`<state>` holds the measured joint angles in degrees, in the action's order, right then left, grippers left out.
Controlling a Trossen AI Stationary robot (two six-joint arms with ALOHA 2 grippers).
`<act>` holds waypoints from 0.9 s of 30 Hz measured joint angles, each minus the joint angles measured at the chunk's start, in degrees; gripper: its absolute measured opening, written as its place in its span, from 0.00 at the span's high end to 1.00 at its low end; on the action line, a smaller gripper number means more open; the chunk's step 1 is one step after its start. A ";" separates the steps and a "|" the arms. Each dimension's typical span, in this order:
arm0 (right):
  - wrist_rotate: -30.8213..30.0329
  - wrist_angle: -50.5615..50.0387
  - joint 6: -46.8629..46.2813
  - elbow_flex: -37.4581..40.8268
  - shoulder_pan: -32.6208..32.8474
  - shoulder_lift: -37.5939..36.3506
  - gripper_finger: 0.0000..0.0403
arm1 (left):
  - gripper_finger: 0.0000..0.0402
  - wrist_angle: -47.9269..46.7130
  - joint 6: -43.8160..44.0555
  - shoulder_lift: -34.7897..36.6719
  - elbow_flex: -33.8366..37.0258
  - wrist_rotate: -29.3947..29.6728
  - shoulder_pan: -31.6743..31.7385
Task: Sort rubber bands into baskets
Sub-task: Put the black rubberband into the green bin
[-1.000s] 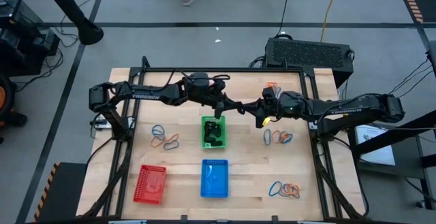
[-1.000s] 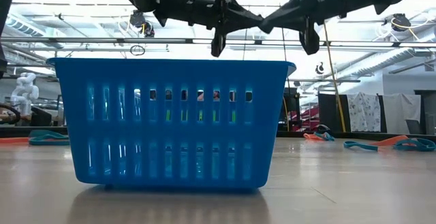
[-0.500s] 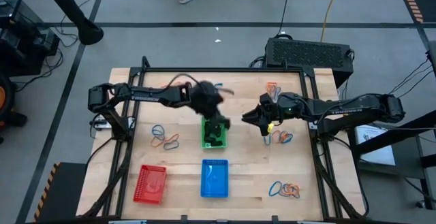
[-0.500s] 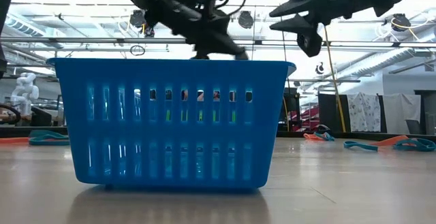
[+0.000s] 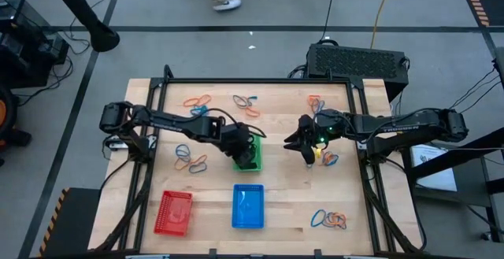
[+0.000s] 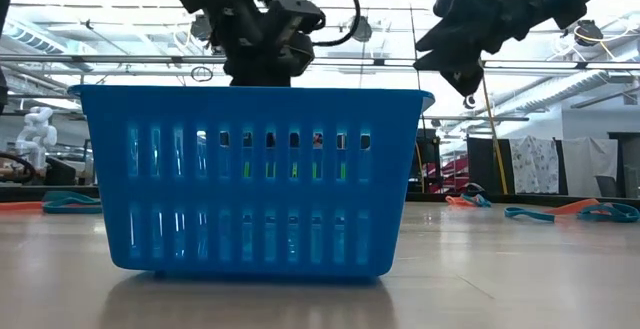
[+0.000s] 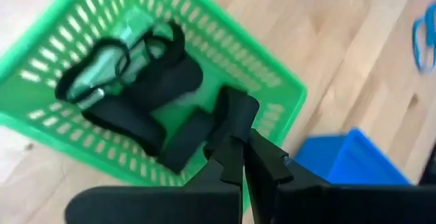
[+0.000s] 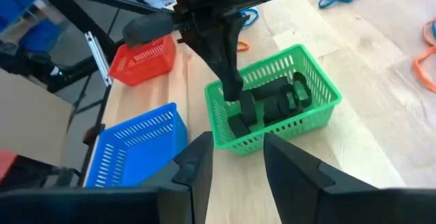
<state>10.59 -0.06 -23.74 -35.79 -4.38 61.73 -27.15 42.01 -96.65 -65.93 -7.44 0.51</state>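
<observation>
The green basket [image 5: 253,161] stands at the table's middle with several black rubber bands [image 7: 129,81] in it. My left gripper [image 5: 242,144] reaches down into it, shut and empty; it also shows in the right wrist view [image 8: 234,88]. My right gripper [image 5: 305,142] is open and empty [image 8: 235,157], above the table to the right of the green basket. The blue basket [image 5: 248,206] and the red basket [image 5: 174,212] stand near the front edge. My left gripper holds nothing between its two fingertips. The fingers slant down into the green basket from above. The black bands lie below the fingers, on the basket's floor.
Loose orange and blue bands lie in heaps on the table: at the left [image 5: 190,158], the far left [image 5: 198,101], the far middle [image 5: 246,103], the far right [image 5: 315,101], under my right arm [image 5: 327,158] and at the near right [image 5: 329,220].
My left gripper has swung from the table's middle toward the near edge and gone down into the green basket, tipping its fingers downward. My right gripper has moved a little nearer.
</observation>
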 joint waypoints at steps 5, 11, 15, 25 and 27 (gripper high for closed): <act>0.00 0.03 -2.59 0.00 0.00 0.00 0.69 | 0.99 1.81 1.04 -1.64 -0.02 1.03 -0.16; 0.50 3.33 -13.07 0.00 1.60 0.02 0.69 | 0.93 2.59 -5.67 -2.72 0.00 -0.02 -0.17; -1.11 8.59 -18.91 -0.02 3.91 0.01 0.69 | 0.86 2.46 -9.79 -2.60 0.00 -0.05 -0.17; -8.51 8.58 -32.23 -0.02 11.73 0.00 0.69 | 0.69 2.59 -22.47 -2.46 -0.02 -0.11 -0.17; -11.94 8.85 -34.72 -0.02 13.84 0.00 0.69 | 0.66 2.62 -24.54 -2.46 -0.02 -0.15 -0.17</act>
<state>-1.35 8.79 -58.46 -35.81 9.46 61.73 -24.52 17.47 -99.11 -65.95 -7.59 0.34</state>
